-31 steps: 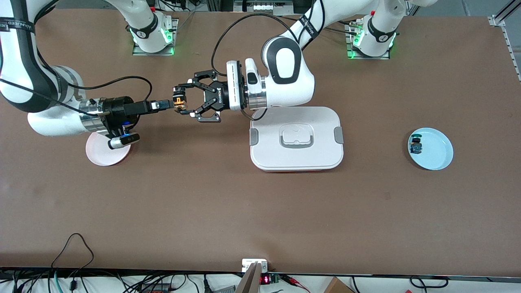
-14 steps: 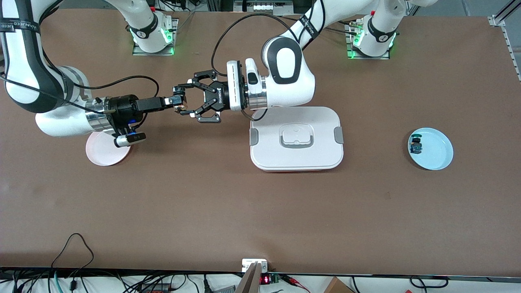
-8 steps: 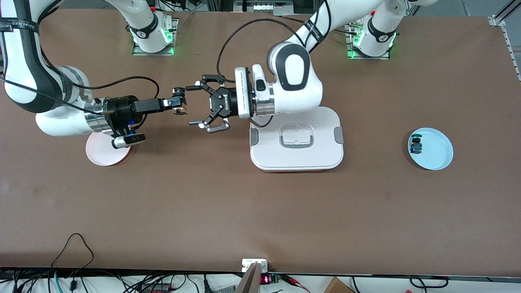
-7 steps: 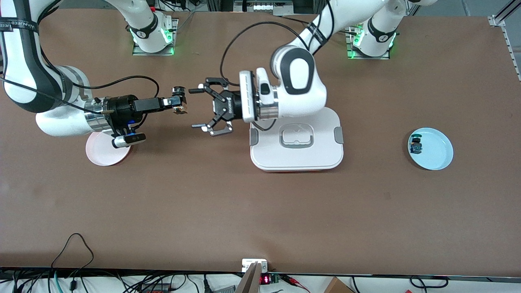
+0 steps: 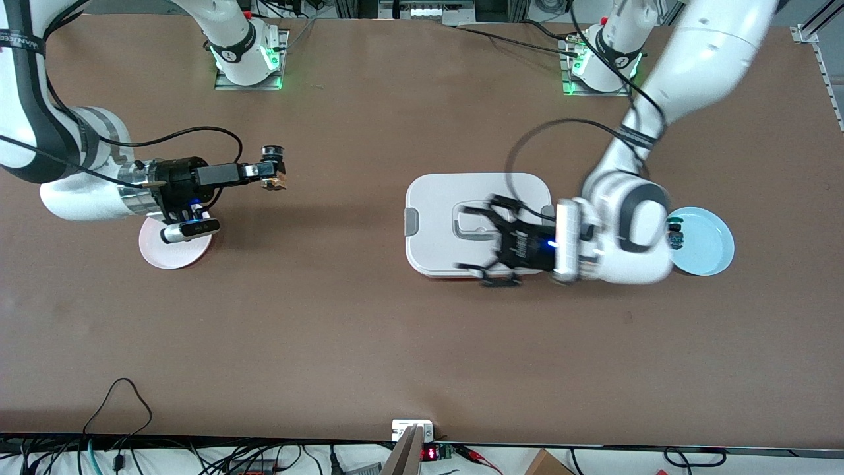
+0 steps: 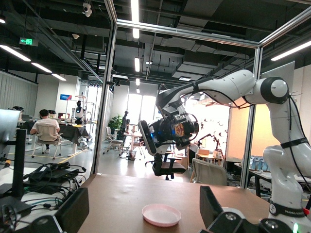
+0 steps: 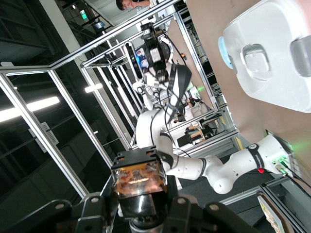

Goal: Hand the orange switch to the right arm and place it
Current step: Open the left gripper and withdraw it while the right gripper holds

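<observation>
Writing: black band w/ white letters on the right arm's upper link in front view, cut off at the frame edge, reads roughly "MANUEED". Green exit sign hangs in the hall in left wrist view; too small to read. No brand legible on either gripper.

Right arm's narrow black straight-fingered gripper (image 5: 271, 173) is up over bare brown table (image 5: 343, 330), between the round pink plate (image 5: 173, 247) and the white rectangular lidded box w/ grey side latches (image 5: 461, 198). Fingers clamped on the tiny black switch w/ orange-tan part (image 5: 272, 178). Right wrist view shows it close: the switch (image 7: 140, 180) sits between the fingertips, translucent amber top, black cap; front view gives only a small dark and tan blob.

Left arm's black linkage claw gripper (image 5: 491, 247) is over the box's edge nearer the front camera, blurred, jaws spread wide, nothing in them.

Round light-blue plate (image 5: 709, 241) toward the left arm's end holds a small black switch w/ blue-green part (image 5: 674, 235), partly hidden by the left wrist. Left wrist view shows the pink plate (image 6: 161, 214) on the table and the right gripper (image 6: 181, 130) above it.
</observation>
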`<action>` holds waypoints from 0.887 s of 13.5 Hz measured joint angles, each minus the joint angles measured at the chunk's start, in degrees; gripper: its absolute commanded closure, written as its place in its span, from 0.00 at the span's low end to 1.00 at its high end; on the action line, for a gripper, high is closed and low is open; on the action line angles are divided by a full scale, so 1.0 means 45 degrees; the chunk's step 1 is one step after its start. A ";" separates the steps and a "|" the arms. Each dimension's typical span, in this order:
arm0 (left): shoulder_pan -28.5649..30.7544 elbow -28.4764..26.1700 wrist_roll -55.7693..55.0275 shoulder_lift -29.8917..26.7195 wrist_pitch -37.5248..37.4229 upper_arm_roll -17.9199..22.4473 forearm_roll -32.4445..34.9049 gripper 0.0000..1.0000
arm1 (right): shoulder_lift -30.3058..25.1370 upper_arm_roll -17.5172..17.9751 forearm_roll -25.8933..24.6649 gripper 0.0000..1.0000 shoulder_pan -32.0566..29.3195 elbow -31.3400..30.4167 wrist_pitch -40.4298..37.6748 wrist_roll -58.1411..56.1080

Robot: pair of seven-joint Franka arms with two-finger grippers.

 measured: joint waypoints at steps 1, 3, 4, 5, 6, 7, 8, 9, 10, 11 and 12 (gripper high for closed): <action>0.0841 0.0001 0.0045 0.0136 -0.0414 -0.0006 0.0726 0.00 | -0.0001 -0.0012 -0.0501 0.85 -0.0183 0.0006 -0.0043 -0.0047; 0.2051 0.0028 0.0090 0.0272 -0.1064 -0.0011 0.2121 0.00 | -0.0003 -0.0023 -0.1651 0.85 -0.0602 0.0008 -0.0352 -0.0464; 0.2452 0.0081 0.0102 0.0303 -0.1207 0.0001 0.2966 0.00 | -0.0002 -0.0029 -0.2253 0.85 -0.0832 0.0005 -0.0584 -0.0754; 0.2881 0.0144 0.0102 0.0384 -0.1190 0.0055 0.3566 0.00 | -0.0003 -0.0036 -0.2915 0.85 -0.1051 0.0003 -0.0728 -0.1079; 0.3402 0.0309 0.0175 0.0498 -0.1186 0.0126 0.4100 0.00 | -0.0004 -0.0039 -0.3608 0.85 -0.1221 0.0007 -0.0789 -0.1391; 0.3844 0.0787 0.0312 0.0594 -0.1176 0.0284 0.4934 0.00 | -0.0013 -0.0045 -0.4419 0.85 -0.1330 0.0016 -0.0797 -0.1839; 0.4119 0.1616 0.0353 0.0627 -0.1183 0.0630 0.6051 0.00 | -0.0035 -0.0047 -0.5368 0.85 -0.1393 0.0027 -0.0796 -0.2404; 0.4312 0.2606 0.0321 0.0602 -0.1201 0.0983 0.7235 0.00 | -0.0056 -0.0049 -0.6422 0.86 -0.1426 0.0038 -0.0775 -0.3033; 0.4459 0.3493 0.0203 0.0562 -0.1219 0.1245 0.8382 0.00 | -0.0072 -0.0055 -0.7565 0.87 -0.1465 0.0048 -0.0641 -0.3768; 0.4556 0.4178 0.0040 0.0533 -0.1252 0.1461 0.9395 0.00 | -0.0079 -0.0061 -0.8733 0.87 -0.1515 0.0056 -0.0296 -0.4567; 0.4589 0.4672 -0.0245 0.0530 -0.1262 0.1687 1.0271 0.00 | -0.0083 -0.0064 -0.9927 0.88 -0.1564 0.0069 0.0191 -0.5394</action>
